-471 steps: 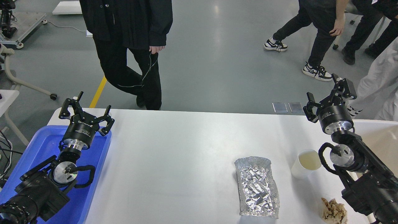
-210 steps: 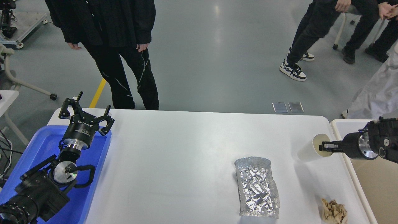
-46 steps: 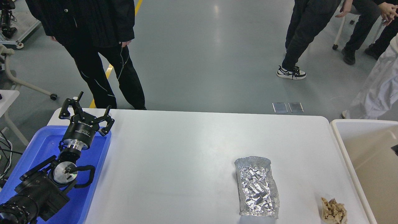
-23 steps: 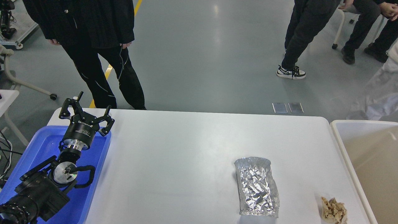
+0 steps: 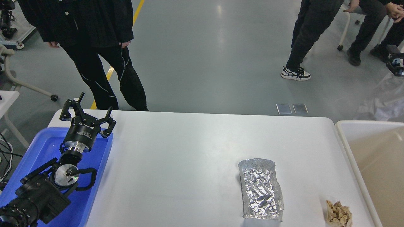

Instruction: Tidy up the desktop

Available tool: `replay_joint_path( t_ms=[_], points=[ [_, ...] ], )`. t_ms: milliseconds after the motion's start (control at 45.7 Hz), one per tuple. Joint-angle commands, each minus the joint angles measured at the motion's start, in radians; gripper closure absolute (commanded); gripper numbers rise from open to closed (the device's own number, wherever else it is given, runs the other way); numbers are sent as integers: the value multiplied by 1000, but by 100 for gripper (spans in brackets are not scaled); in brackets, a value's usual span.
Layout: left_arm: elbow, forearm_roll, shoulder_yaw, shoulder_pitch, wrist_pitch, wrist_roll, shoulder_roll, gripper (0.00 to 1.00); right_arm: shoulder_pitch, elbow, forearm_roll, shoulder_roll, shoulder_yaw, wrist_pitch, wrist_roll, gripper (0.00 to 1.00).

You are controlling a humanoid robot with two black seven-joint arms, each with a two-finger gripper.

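Observation:
The white desktop [image 5: 189, 157] carries a crumpled silver foil bag [image 5: 260, 189] at the front right and a wad of crumpled brown paper [image 5: 338, 214] near its front right corner. My left gripper [image 5: 86, 115] is open and empty, held over the far right corner of the blue tray [image 5: 38, 148], far from both items. A small dark mechanical part [image 5: 395, 60] shows at the right edge, high above the bin. It may be my right gripper, but its fingers cannot be made out.
A beige-lined white bin [image 5: 347, 148] stands against the desktop's right side. People stand on the grey floor beyond the far edge, one [image 5: 94, 47] close to the far left corner. Two small plates [image 5: 292, 108] lie on the floor.

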Motion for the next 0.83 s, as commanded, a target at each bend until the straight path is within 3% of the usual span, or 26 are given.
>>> replay_joint_path(
  t_ms=[0,109,175,481,810],
  points=[
    [0,0,0,0,1,0,0,0,-108,106,-12,78,179,5,114,0],
    [0,0,0,0,-1,0,-1,0,-177,108,-17,130,182,5,250,0],
    [0,0,0,0,-1,0,0,0,-223,109,-17,165,182,5,283,0],
    [0,0,0,0,-1,0,0,0,-364,105,-18,311,182,5,284,0],
    [0,0,0,0,-1,0,-1,0,-395,77,-17,327,165,5,284,0]
  ],
)
